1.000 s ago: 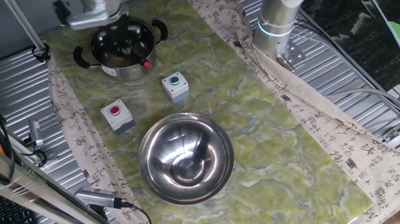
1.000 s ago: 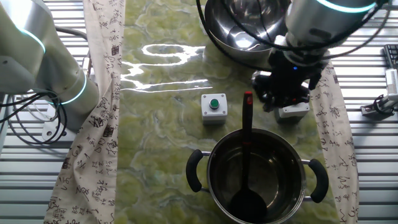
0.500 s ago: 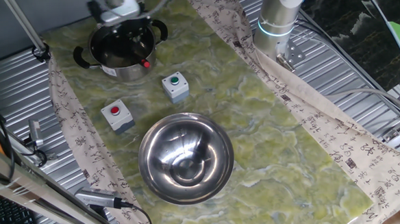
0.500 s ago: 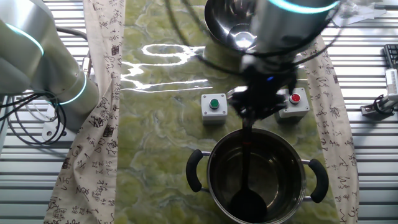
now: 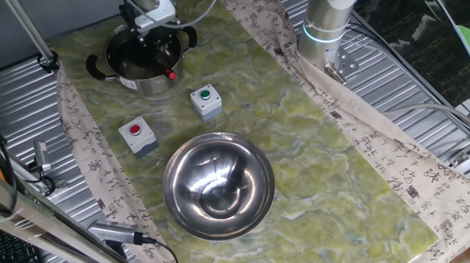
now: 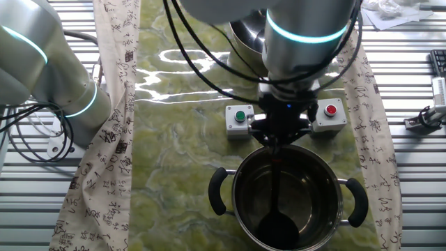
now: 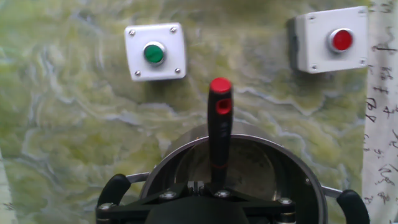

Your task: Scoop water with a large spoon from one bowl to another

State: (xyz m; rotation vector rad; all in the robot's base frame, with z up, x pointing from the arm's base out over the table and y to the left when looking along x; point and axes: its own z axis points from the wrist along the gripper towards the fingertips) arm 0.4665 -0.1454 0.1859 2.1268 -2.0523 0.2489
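The small steel pot (image 6: 327,183) with two black loop handles stands near the mat's end, also seen in one fixed view (image 5: 136,80) and in the hand view (image 7: 180,155). The large spoon (image 7: 219,134) leans in it. Its black handle rises over the rim to a red tip (image 7: 221,87), and its ladle end (image 6: 277,229) rests on the pot's bottom. My gripper (image 6: 279,138) hangs right over the handle's upper part at the pot's rim (image 5: 156,40); its fingers are closed. The wide shiny bowl (image 5: 218,185) stands apart. Water does not show plainly.
A grey box with a green button (image 7: 153,52) and one with a red button (image 7: 329,41) stand between pot and wide bowl (image 6: 244,35). A patterned cloth (image 5: 83,155) borders the green mat. The robot's base (image 5: 326,30) stands at the far side.
My gripper moved a little sideways and down over the pot's rim and now covers the spoon's red tip in the other fixed view. The spoon and both bowls stayed still.
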